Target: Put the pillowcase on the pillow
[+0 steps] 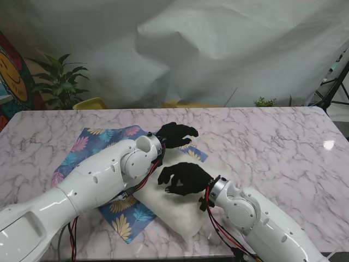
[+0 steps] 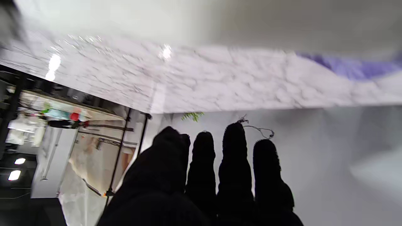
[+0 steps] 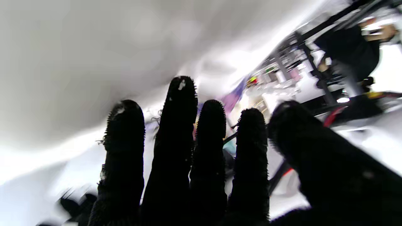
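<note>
A blue pillowcase (image 1: 95, 143) with a leaf print lies flat on the marble table (image 1: 262, 142), partly under my left arm. A white pillow (image 1: 174, 210) lies over its near right part. My left hand (image 1: 175, 134), in a black glove, hovers open above the pillowcase's far right corner. My right hand (image 1: 185, 177), also gloved, is partly curled over the pillow's middle. In the left wrist view my left hand (image 2: 220, 175) shows straight fingers holding nothing, with a strip of the pillowcase (image 2: 348, 66) beyond. The right wrist view shows my right hand (image 3: 201, 157) with fingers apart and empty.
A white sheet (image 1: 218, 49) hangs behind the table. A potted plant (image 1: 60, 82) and a yellow object (image 1: 90, 103) stand at the far left edge. A black tripod (image 1: 335, 87) stands at the far right.
</note>
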### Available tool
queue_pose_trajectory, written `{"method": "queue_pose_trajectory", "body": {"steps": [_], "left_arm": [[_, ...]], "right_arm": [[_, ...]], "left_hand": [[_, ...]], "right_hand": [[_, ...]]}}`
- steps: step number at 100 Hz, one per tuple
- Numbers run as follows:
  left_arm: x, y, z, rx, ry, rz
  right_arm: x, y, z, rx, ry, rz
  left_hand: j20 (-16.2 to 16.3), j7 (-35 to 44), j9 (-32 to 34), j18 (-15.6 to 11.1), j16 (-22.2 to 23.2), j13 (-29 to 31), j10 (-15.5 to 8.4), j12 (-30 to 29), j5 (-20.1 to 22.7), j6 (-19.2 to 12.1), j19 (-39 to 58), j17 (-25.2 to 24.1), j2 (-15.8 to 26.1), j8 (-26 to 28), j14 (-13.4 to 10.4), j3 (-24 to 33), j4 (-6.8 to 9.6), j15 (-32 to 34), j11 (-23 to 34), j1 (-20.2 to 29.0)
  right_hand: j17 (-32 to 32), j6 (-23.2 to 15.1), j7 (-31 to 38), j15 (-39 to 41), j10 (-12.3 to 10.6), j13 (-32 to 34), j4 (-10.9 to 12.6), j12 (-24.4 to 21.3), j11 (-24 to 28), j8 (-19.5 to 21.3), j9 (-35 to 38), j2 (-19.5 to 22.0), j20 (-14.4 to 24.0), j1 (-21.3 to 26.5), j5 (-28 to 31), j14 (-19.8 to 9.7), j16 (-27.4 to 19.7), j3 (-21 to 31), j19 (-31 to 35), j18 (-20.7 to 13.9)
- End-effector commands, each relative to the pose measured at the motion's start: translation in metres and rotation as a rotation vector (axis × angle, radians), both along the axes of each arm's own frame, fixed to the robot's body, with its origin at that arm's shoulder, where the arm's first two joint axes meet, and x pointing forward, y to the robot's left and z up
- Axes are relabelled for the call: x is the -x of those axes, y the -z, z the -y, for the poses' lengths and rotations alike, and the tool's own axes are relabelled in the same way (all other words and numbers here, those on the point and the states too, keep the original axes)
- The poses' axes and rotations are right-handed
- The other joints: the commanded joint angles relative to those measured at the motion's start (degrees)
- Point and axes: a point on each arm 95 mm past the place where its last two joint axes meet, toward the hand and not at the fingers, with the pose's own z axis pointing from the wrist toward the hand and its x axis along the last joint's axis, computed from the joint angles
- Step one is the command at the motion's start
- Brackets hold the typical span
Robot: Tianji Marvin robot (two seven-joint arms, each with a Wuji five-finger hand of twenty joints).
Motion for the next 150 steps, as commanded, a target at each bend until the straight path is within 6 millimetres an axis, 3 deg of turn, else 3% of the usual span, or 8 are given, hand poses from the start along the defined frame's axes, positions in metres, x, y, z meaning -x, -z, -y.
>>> {"method": "queue_pose_trajectory", "body": {"steps": [1,43,61,86,101,113,122,150], "left_arm": [[0.011,-0.014,-0.003,-0.004,-0.012,0.023],[0.063,-0.034,-0.072,-0.396,-0.328,-0.31],[0.054,-0.016,-0.084,-0.377,-0.34,-0.358],[0.046,0.006,-0.101,-0.28,-0.253,-0.377],[0.04,0.024,-0.105,-0.137,-0.16,-0.378],[0.035,0.037,-0.103,-0.029,-0.121,-0.379],[0.031,0.045,-0.099,0.047,-0.097,-0.385],[0.014,0.059,-0.064,0.235,0.015,-0.328]], "right_arm": [[-0.002,-0.008,0.009,-0.005,0.071,0.035],[-0.02,-0.021,0.075,0.45,0.156,0.322],[-0.018,-0.008,0.079,0.605,0.067,0.219],[-0.011,0.005,0.08,0.663,-0.018,0.096],[-0.009,0.018,0.07,0.589,-0.047,0.151],[-0.007,0.025,0.06,0.527,-0.058,0.201],[-0.003,0.026,0.053,0.475,-0.05,0.237],[0.018,0.017,0.043,0.37,-0.002,0.15]], "left_hand": [[-1.06,-2.54,-3.98,0.56,-0.2,-3.59,1.83,-0.55,-2.02,0.76,-0.8,-2.21,3.39,-0.87,1.47,-4.69,0.14,-1.51,-1.5,-0.28],[-5.62,-29.2,-22.01,13.2,-7.41,-24.78,15.7,-5.69,-14.19,14.05,-23.2,-7.17,18.72,-2.38,16.67,-10.49,0.91,-10.97,-19.97,-26.5],[-5.97,-31.49,-24.73,14.55,-8.78,-29.47,15.21,-6.6,-13.98,13.81,-32.45,-7.21,19.2,-11.33,16.77,-10.61,0.9,-12.55,-22.16,-32.62],[-5.52,-31.0,-24.44,13.77,-8.64,-27.9,11.86,-7.12,-13.99,10.99,-37.21,-4.95,16.08,-13.02,15.85,-10.61,0.6,-11.64,-21.6,-35.74],[-2.46,-30.18,-22.44,9.94,-7.02,-21.98,9.03,-3.29,-13.99,11.47,-35.25,-0.67,10.95,-9.21,12.2,-9.83,1.12,-8.95,-20.68,-30.05],[0.11,-28.14,-19.14,6.87,-5.4,-16.85,8.54,-1.5,-14.15,11.41,-28.7,1.91,8.5,-2.12,9.33,-9.22,1.64,-6.04,-19.98,-23.17],[1.16,-27.05,-15.94,4.77,-4.47,-13.78,8.44,-0.1,-11.57,10.96,-19.93,1.6,6.68,-0.47,7.64,-8.41,1.96,-3.81,-18.35,-16.93],[-1.13,-18.53,-14.41,-2.57,-2.68,-5.84,5.64,-0.33,-6.71,7.53,-1.4,1.76,1.56,-0.69,0.6,-5.58,1.37,0.88,-3.09,-1.22]], "right_hand": [[-4.46,0.9,-2.13,-1.89,-1.43,-2.64,0.62,0.17,0.12,0.41,-1.86,2.57,-1.04,-4.38,0.86,-1.12,-1.01,0.22,-2.13,0.51],[-28.48,-0.04,-13.34,-10.87,-9.67,-33.73,6.34,-1.77,-5.59,5.61,-29.37,-11.48,-5.86,0.79,-24.53,-10.13,-13.41,15.69,-16.15,-12.31],[-38.59,8.48,-57.6,-10.25,-5.08,-50.96,4.92,-9.42,-21.38,-4.96,-38.77,-13.01,-11.97,-3.14,-22.0,-6.7,-13.45,12.73,-23.29,-6.48],[-39.91,10.06,-61.74,-10.74,-1.22,-53.49,2.24,-11.99,-28.29,-11.8,-39.4,-8.26,-15.91,-21.75,-21.31,-3.19,-14.08,0.4,-27.39,-2.98],[-31.5,-1.76,-21.12,-10.38,-7.62,-38.17,1.73,-2.48,-4.76,17.62,-31.12,-13.35,-14.06,-20.87,-15.72,-5.07,-13.55,5.5,-25.55,-2.24],[-28.32,-13.18,-3.71,-9.7,-12.65,-27.23,2.31,-1.88,-4.88,15.7,-11.23,-15.29,-13.46,-15.59,2.84,-8.93,-13.37,7.37,-25.32,-3.8],[-22.52,-23.96,9.24,-4.38,-15.02,-14.37,-10.0,-1.67,-4.49,0.32,7.13,-21.83,-10.52,-6.15,14.42,-12.67,-10.9,7.83,-20.75,-6.24],[-10.1,-16.05,13.12,9.83,-3.9,11.37,-7.75,8.61,-1.06,0.56,23.94,-22.24,-5.36,1.61,21.26,-4.81,3.86,8.58,-8.13,1.83]]}}
